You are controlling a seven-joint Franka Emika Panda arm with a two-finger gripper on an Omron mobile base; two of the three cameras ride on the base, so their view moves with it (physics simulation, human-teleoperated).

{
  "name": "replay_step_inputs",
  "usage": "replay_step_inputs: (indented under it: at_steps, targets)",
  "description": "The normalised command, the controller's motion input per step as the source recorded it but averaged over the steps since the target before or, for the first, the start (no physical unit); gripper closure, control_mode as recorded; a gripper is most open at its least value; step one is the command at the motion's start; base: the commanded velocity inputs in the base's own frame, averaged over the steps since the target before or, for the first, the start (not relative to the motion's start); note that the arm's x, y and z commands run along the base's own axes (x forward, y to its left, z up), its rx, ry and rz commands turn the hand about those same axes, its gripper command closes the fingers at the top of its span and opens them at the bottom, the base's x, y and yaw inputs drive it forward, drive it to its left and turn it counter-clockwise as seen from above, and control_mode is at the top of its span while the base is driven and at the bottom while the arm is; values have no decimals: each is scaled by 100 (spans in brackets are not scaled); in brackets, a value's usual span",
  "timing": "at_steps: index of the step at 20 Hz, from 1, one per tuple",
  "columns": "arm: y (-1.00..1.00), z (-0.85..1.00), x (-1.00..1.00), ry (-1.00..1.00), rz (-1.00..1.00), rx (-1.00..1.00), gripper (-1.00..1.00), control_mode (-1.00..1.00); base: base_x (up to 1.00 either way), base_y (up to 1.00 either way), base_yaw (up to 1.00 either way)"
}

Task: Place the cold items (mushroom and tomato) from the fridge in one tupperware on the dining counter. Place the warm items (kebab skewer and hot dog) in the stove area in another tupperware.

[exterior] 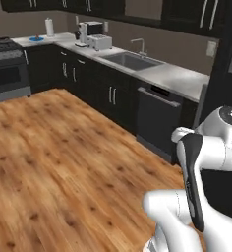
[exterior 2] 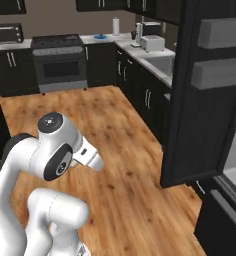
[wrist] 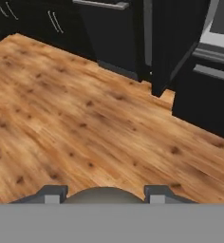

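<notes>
1. Down at the bottom edge of the hand view, the gripper (wrist: pixel 102 193) shows its two small dark finger tips (wrist: pixel 52 193) standing apart, with a rounded grey-brown dome, the mushroom (wrist: pixel 102 195), sitting squarely between them.
2. So the jaws are part-way closed around the mushroom (whether the pads actually press on its sides I cannot tell, since the contact line is cut off at the edge).
3. Beneath the hand lies the wooden floor (wrist: pixel 85 123), well below the mushroom, not touching it.
4. Ahead of the hand stands the open fridge door (wrist: pixel 173 42), dark and upright, with a dark dishwasher front (wrist: pixel 111 33) beside it.
5. From the right base view, the white arm (exterior 2: pixel 55 150) is folded low over the floor, beside the fridge door (exterior 2: pixel 200 100), whose inner face carries grey shelves (exterior 2: pixel 222 32).
6. Further off, the stove (exterior 2: pixel 57 60) stands against the back wall, and a counter (exterior 2: pixel 140 47) with a sink (exterior: pixel 130 60) runs along the side (a toaster (exterior: pixel 99 42) and a paper towel roll (exterior: pixel 49 27) sit on it).
</notes>
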Motion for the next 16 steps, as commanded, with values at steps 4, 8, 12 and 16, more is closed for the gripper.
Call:
replay_step_inputs:
  at_steps: [4, 8, 12, 16]
  targets:
    - [0, 0, 0, 0, 0, 0, 100, 100, -50, 0, 51]
    - [0, 0, 0, 0, 0, 0, 100, 100, -25, 0, 49]
    - [0, 0, 0, 0, 0, 0, 100, 100, -6, 0, 48]
    - [0, 0, 0, 0, 0, 0, 100, 100, 0, -2, 46]
